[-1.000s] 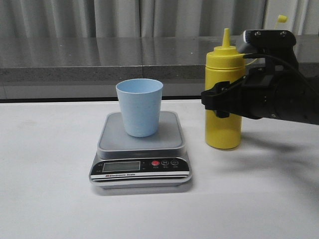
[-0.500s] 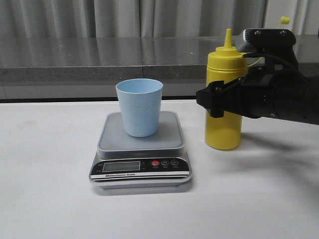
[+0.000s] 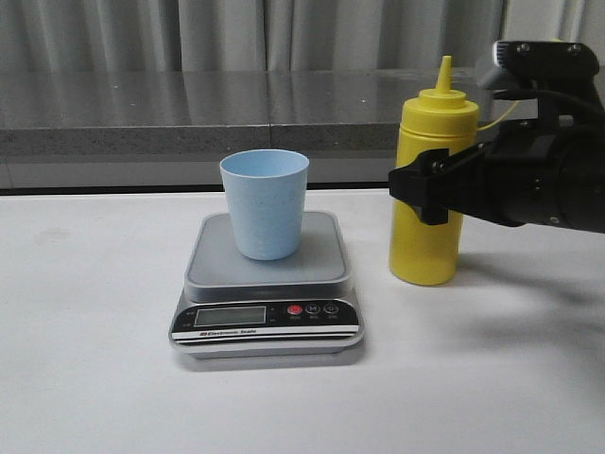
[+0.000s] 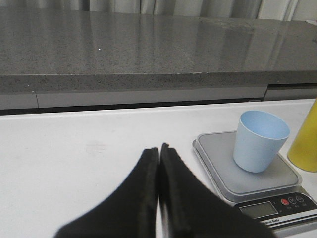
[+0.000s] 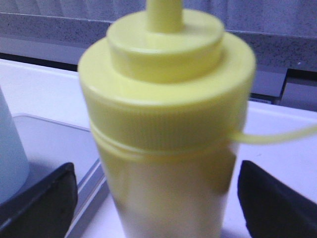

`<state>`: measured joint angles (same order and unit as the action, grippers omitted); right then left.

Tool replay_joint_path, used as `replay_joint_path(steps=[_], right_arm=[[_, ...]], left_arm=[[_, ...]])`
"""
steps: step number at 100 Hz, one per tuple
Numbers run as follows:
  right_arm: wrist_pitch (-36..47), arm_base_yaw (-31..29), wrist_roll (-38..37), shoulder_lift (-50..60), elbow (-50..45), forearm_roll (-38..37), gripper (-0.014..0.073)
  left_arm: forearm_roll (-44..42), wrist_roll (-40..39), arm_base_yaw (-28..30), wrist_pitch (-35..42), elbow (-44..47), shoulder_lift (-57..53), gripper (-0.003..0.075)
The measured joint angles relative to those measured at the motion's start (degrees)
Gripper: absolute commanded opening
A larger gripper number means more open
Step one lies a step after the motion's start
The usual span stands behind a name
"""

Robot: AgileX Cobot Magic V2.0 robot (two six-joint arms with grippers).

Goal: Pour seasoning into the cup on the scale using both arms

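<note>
The light blue cup (image 3: 265, 203) stands upright on the silver-grey scale (image 3: 267, 317) at the table's middle. The yellow seasoning bottle (image 3: 430, 142) stands to the right of the scale, its top leaning slightly right. My right gripper (image 3: 430, 192) is open around the bottle's middle. In the right wrist view the bottle (image 5: 166, 99) fills the space between the two black fingers (image 5: 42, 198), with a gap on the cup's side. My left gripper (image 4: 159, 148) is shut and empty, over the table left of the scale (image 4: 223, 163) and cup (image 4: 260, 141). It is out of the front view.
A grey stone ledge (image 3: 189, 104) runs along the back of the white table (image 3: 85, 359), with curtains behind it. The bottle's thin cap tether (image 5: 277, 139) sticks out to the side. My right arm (image 3: 539, 180) fills the right edge of the front view.
My right gripper has shifted left and then back right around the bottle. The bottle's top has moved to the right and now leans a little. Cup and scale have not moved.
</note>
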<state>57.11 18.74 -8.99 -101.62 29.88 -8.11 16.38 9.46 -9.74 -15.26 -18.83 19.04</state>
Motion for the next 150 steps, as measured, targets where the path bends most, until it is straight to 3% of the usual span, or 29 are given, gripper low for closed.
replay_joint_path(steps=[43, 81, 116, 138, 150], right_arm=[[-4.0, 0.0, 0.0, 17.8, -11.5, 5.5, 0.0648], [-29.5, -0.1, 5.3, 45.5, -12.5, 8.7, 0.0647], [-53.3, -6.6, 7.5, 70.7, -12.7, 9.0, 0.0646], [-66.0, -7.3, 7.6, 80.8, -12.8, 8.8, 0.0644], [-71.1, -7.3, 7.6, 83.9, -12.8, 8.1, 0.0568]], left_arm=[[0.0, 0.0, 0.0, 0.0, 0.0, 0.0, -0.002], [0.0, 0.0, 0.0, 0.0, 0.0, 0.0, -0.002], [0.0, 0.0, 0.0, 0.0, 0.0, 0.0, -0.002], [0.0, 0.0, 0.0, 0.0, 0.0, 0.0, -0.002], [0.0, 0.0, 0.0, 0.0, 0.0, 0.0, -0.002]])
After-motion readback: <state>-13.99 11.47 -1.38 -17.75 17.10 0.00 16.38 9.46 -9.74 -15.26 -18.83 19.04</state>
